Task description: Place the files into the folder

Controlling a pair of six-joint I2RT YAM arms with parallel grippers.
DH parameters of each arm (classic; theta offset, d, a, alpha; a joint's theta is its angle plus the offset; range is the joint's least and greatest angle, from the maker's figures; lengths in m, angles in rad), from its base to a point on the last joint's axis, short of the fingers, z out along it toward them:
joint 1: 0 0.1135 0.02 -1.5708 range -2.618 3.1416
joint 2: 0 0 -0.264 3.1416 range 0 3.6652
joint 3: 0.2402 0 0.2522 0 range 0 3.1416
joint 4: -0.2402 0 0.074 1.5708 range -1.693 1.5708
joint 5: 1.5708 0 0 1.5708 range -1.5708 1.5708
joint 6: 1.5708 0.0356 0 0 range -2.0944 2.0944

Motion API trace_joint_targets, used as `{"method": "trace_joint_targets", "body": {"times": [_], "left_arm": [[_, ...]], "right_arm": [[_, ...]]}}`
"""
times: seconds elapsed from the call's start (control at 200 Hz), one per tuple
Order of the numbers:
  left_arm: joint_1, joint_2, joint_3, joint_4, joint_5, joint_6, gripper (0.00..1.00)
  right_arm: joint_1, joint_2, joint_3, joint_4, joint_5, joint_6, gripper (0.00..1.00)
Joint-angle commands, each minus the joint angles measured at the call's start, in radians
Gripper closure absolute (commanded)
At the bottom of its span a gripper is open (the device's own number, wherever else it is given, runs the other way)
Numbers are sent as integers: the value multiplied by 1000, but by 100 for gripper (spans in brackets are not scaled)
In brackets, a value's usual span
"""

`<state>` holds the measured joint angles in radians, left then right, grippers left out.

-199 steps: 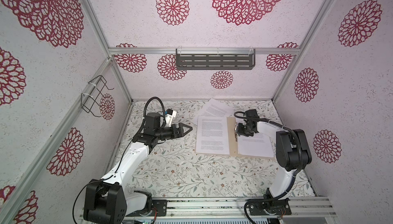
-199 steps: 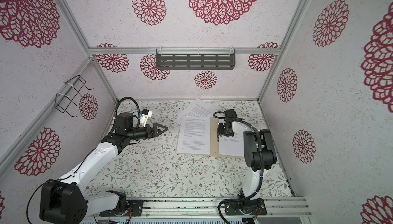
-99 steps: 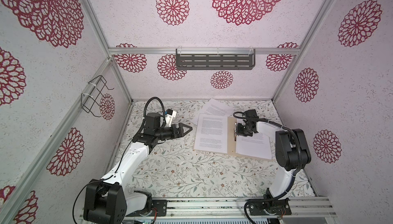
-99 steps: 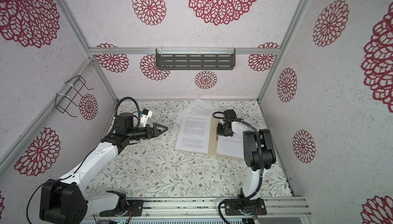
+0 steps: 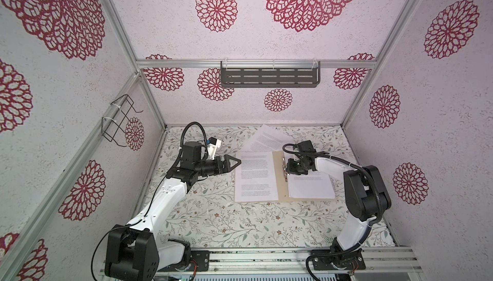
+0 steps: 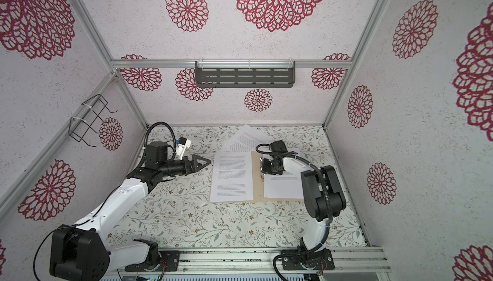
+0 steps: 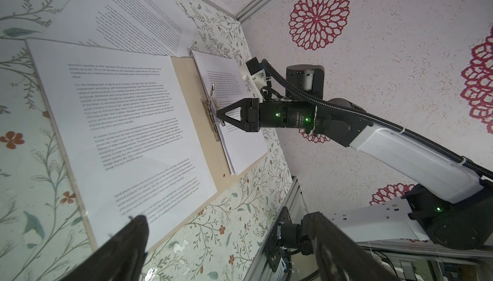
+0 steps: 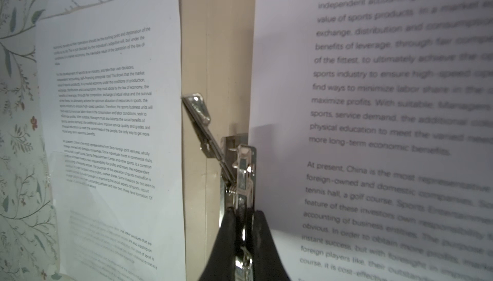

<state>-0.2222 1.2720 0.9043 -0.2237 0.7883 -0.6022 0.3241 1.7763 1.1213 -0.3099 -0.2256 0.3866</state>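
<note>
The tan folder (image 5: 280,175) (image 6: 257,178) lies open on the floral table. One of the files (image 5: 254,177) (image 7: 128,122) covers its left leaf. A stack of files (image 5: 310,189) (image 6: 282,189) rests on its right leaf. More loose files (image 5: 266,139) (image 7: 128,10) lie behind the folder. My right gripper (image 5: 286,167) (image 6: 262,167) (image 8: 244,213) is shut on the folder's metal fastener (image 8: 240,173), whose lever (image 8: 198,111) is raised. My left gripper (image 5: 236,162) (image 6: 206,162) (image 7: 229,226) hovers open and empty, just left of the folder.
A dark slotted shelf (image 5: 269,76) hangs on the back wall and a wire rack (image 5: 118,121) on the left wall. Patterned walls close in the table on three sides. An aluminium rail (image 5: 266,255) carrying both arm bases runs along the front.
The right gripper's jaws have closed on the fastener, and the folder with its sheets has shifted slightly to the left. The left arm has not moved.
</note>
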Motion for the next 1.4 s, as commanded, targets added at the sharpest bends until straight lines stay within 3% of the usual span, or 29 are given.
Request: {"method": "trace_joint_targets", "body": {"times": [0.0, 0.275, 0.695, 1.071, 1.396], "left_arm": [[-6, 12, 24, -9, -11, 25, 3], [-6, 13, 24, -15, -17, 26, 3], [-6, 20, 24, -14, -20, 23, 3], [-5, 30, 35, -43, -42, 44, 3], [-9, 51, 66, -45, -120, -46, 3]], "right_arm": [[39, -89, -44, 68, -9, 107, 100], [196, -142, -131, 151, 77, 234, 100], [364, -85, -175, 247, 187, 385, 99], [388, -148, -197, 277, 193, 364, 67], [380, -283, -179, 165, 214, 279, 52]]}}
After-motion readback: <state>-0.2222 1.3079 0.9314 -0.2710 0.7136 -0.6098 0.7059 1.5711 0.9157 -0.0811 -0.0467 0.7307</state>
